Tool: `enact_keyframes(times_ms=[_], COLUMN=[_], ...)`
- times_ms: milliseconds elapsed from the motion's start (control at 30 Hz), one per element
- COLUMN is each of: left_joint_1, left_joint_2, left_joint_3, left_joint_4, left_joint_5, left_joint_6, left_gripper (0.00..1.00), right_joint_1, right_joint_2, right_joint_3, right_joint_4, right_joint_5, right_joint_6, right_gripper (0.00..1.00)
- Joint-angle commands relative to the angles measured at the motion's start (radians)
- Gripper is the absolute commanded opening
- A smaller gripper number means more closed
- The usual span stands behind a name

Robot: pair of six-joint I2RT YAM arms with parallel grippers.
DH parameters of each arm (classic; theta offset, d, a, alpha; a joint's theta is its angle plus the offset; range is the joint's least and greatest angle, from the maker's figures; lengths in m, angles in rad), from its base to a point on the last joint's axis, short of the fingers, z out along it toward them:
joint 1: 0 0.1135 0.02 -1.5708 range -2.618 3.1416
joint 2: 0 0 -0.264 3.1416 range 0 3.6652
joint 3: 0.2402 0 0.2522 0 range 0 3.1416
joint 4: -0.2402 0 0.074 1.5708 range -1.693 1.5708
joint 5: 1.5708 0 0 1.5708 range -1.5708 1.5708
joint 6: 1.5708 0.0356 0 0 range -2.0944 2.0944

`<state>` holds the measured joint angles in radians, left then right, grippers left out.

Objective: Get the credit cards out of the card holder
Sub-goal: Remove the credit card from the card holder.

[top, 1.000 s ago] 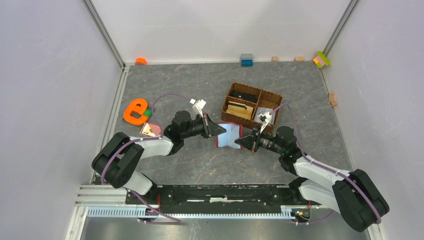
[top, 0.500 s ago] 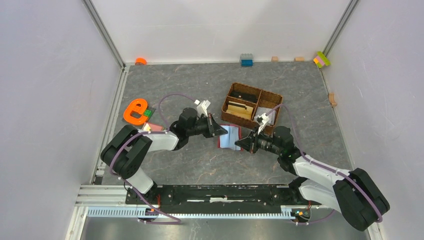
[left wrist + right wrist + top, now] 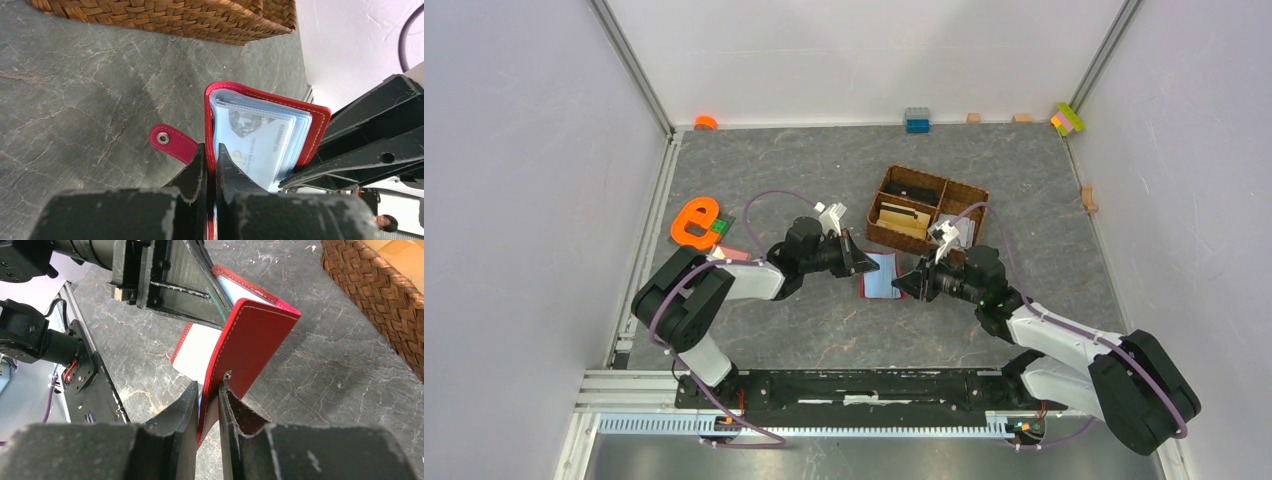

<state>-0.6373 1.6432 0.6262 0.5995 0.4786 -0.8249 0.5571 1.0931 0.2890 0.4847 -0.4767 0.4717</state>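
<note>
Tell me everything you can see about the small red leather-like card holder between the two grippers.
The red leather-like card holder is half open over the grey table, with white stitching along its edges and a snap tab. Clear sleeves inside hold pale blue cards. The left gripper is clamped on one cover; the right gripper straddles the other, a gap showing.

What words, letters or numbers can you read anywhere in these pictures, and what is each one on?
"P", with small print that seems to read "NEW CENTURY": on the top card in the red wallet.
"NO." followed by digits too blurred to read: along the same card's edge.
"e": the orange toy is shaped as this letter.
Nothing else can be read.
</note>
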Motion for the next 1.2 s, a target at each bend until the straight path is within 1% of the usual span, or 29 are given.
enact_keyframes(times_ms=[0,33,100,200,233,300,333,367,467,600,667,700,733,800,867,933,1067,1167], left_joint_1=[-0.010,-0.009,-0.009,-0.010,-0.010,-0.010,-0.010,-0.010,-0.010,-0.010,-0.010,-0.009,-0.009,-0.010,-0.009,-0.009,-0.010,-0.009], left_joint_2=[0.026,0.029,0.034,0.033,0.030,0.026,0.025,0.025,0.027,0.027,0.029,0.032,0.034,0.039,0.039,0.036,0.031,0.033], left_joint_3=[0.038,0.038,0.038,0.040,0.040,0.040,0.040,0.040,0.042,0.044,0.047,0.048,0.050,0.053,0.055,0.053,0.057,0.060], left_joint_4=[0.015,0.010,0.011,0.011,0.010,0.003,0.000,0.000,-0.003,-0.017,-0.026,-0.029,-0.031,-0.038,-0.038,-0.041,-0.055,-0.064], left_joint_5=[0.015,0.013,0.009,0.011,0.011,0.007,0.005,0.005,0.005,-0.002,-0.006,-0.007,-0.008,-0.009,-0.009,-0.009,-0.017,-0.020], left_joint_6=[-0.008,-0.008,-0.008,-0.007,-0.006,-0.001,0.000,0.000,0.000,0.005,0.009,0.010,0.010,0.012,0.013,0.014,0.022,0.026], left_gripper=[0.02,0.02,0.02,0.02,0.02,0.02,0.02,0.02,0.02,0.02,0.02,0.02,0.02,0.02,0.02,0.02,0.02,0.02], right_joint_1=[0.009,0.009,0.009,0.009,0.009,0.009,0.010,0.009,0.010,0.009,0.010,0.010,0.011,0.010,0.010,0.010,0.012,0.014], right_joint_2=[0.009,0.014,0.019,0.034,0.044,0.065,0.076,0.088,0.114,0.120,0.111,0.105,0.103,0.101,0.110,0.129,0.139,0.110], right_joint_3=[0.049,0.050,0.055,0.080,0.088,0.098,0.105,0.109,0.114,0.104,0.089,0.087,0.088,0.096,0.115,0.131,0.136,0.141], right_joint_4=[0.024,0.029,0.011,-0.067,-0.084,-0.107,-0.117,-0.124,-0.122,-0.069,-0.025,-0.024,-0.029,-0.059,-0.125,-0.159,-0.157,-0.181], right_joint_5=[0.000,-0.006,0.009,0.062,0.072,0.081,0.084,0.084,0.067,0.004,-0.033,-0.034,-0.031,-0.006,0.045,0.067,0.051,0.067], right_joint_6=[-0.025,-0.025,-0.031,-0.057,-0.060,-0.062,-0.063,-0.063,-0.058,-0.041,-0.024,-0.023,-0.025,-0.037,-0.052,-0.062,-0.061,-0.076], right_gripper=[0.26,0.28,0.29,0.28,0.29,0.35,0.41,0.44,0.46,0.43,0.46,0.50,0.53,0.55,0.54,0.50,0.45,0.43])
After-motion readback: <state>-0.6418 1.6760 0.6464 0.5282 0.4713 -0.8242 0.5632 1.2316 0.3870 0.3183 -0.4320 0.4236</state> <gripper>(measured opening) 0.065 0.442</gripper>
